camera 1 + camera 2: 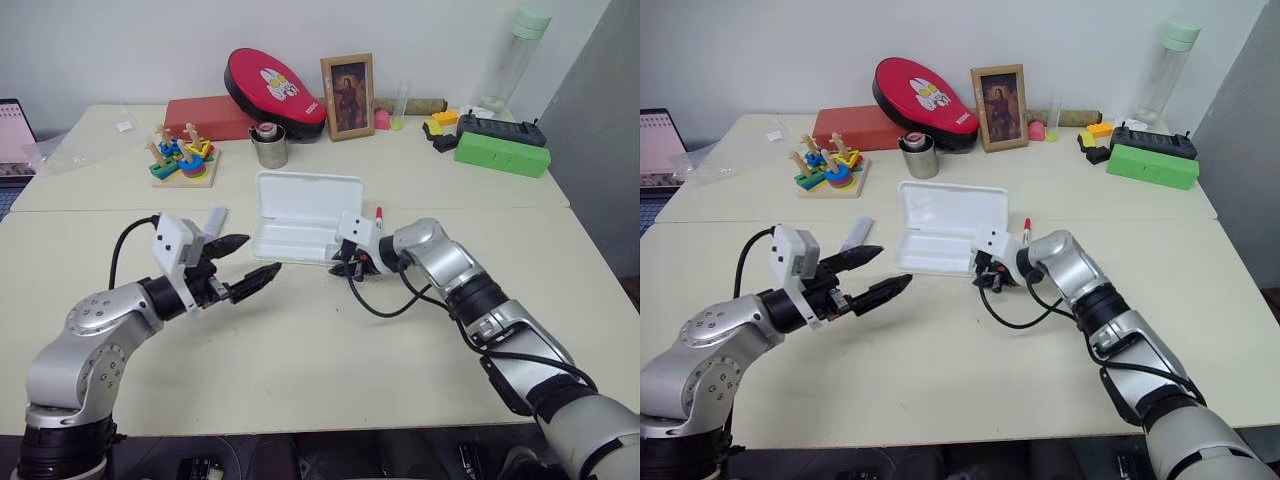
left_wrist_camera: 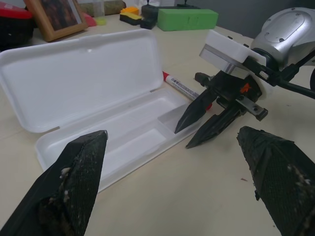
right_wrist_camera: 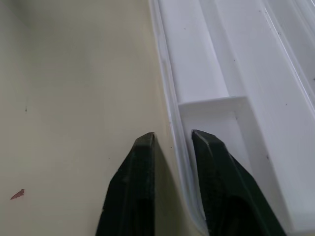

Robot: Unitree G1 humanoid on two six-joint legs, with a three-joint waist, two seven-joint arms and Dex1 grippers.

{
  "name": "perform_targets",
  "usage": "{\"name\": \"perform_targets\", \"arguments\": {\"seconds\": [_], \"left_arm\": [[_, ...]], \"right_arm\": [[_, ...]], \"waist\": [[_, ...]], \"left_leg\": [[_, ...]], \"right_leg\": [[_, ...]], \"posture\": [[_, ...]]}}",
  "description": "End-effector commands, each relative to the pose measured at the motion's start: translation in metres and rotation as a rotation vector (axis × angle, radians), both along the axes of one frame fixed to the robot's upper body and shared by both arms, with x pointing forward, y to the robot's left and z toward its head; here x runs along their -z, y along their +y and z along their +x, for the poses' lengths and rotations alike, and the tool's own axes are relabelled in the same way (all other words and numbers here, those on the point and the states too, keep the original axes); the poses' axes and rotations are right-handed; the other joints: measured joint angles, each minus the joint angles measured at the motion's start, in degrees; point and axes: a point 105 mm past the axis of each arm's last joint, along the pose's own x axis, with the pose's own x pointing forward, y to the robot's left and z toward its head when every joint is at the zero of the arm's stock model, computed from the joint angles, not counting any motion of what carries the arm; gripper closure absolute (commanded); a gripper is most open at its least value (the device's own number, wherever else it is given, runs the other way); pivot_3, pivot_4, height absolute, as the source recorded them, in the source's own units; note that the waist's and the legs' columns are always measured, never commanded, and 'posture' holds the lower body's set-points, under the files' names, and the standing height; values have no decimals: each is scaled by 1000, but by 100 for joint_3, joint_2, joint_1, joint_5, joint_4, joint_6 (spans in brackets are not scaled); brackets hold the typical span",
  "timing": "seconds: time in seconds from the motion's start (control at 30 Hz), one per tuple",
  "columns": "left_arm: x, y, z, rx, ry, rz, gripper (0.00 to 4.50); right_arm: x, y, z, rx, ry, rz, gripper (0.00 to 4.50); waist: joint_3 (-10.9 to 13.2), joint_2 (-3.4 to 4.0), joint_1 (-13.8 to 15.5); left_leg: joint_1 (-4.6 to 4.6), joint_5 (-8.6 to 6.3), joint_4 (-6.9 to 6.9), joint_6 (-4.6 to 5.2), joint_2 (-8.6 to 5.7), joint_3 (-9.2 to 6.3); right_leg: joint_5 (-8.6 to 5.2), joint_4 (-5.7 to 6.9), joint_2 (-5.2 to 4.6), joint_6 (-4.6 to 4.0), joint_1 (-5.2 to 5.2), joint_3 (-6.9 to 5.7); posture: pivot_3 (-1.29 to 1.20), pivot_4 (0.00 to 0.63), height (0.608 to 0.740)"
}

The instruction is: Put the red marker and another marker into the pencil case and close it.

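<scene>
The white pencil case point(image 1: 305, 198) lies open at mid-table, its lid raised toward the back. My right gripper point(image 3: 174, 135) is at the tray's right end, closing on the tray's front rim with one finger inside and one outside. Just behind that hand, the red marker point(image 2: 179, 88) lies on the table along the case's right end, its red cap point(image 1: 378, 213) pointing away. The lilac marker point(image 1: 215, 220) lies left of the case, behind my left wrist. My left gripper point(image 1: 262, 254) hovers open and holds nothing, pointing at the tray's left front corner.
Along the back stand a wooden stacking toy point(image 1: 183, 160), a metal cup point(image 1: 268, 148), a red box point(image 1: 210, 117), a red oval case point(image 1: 275, 90), a picture frame point(image 1: 347, 97) and a green box point(image 1: 502, 153). A cable loops under my right wrist.
</scene>
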Motion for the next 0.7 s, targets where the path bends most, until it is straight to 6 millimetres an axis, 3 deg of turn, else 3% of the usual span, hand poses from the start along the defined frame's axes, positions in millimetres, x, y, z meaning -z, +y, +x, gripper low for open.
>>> {"name": "perform_targets", "arguments": {"seconds": [0.03, 0.07, 0.23, 0.33, 0.53, 0.7], "left_arm": [[-12, 1, 0, 8, -40, 5, 0], [-12, 0, 0, 12, -39, 6, 0], [-14, 2, -5, 30, -34, 24, 0], [-15, 4, -13, 42, -20, 35, 0], [-10, 3, -25, 72, 18, 62, 0], [-6, 0, -30, 88, 40, 72, 0]], "right_arm": [[-10, 5, -6, -33, -38, 28, 4303], [-10, 5, -7, -37, -40, 29, 4493], [-15, 10, -21, -92, -55, 66, 4493], [-15, 15, -46, -188, -47, 92, 4493], [5, 13, -80, -267, -14, 51, 4493], [14, 18, -90, -259, 9, 56, 4493]], "waist": [[0, 0, -3], [0, 0, -7], [0, 0, -20], [0, 0, -21], [0, 0, -26], [-1, -2, -27]], "left_leg": [[0, 0, 0, 0, 0, 0], [0, 0, 0, 0, 0, 0], [0, 0, 0, 0, 0, -2], [0, 0, -1, 0, 1, -2], [0, 0, -3, 0, 1, -2], [1, 0, -2, 0, 2, -2]], "right_leg": [[0, 0, 0, 0, 0, 0], [0, 0, 0, 0, 0, 0], [0, 2, 1, 0, -1, -1], [-1, 0, 1, -1, -1, -1], [-4, 1, 1, -4, -2, -2], [-5, 1, 2, -4, -3, 0]], "posture": [[0, 150, 740], [0, 150, 740], [0, 150, 740], [0, 150, 740], [0, 150, 740], [0, 150, 740]]}}
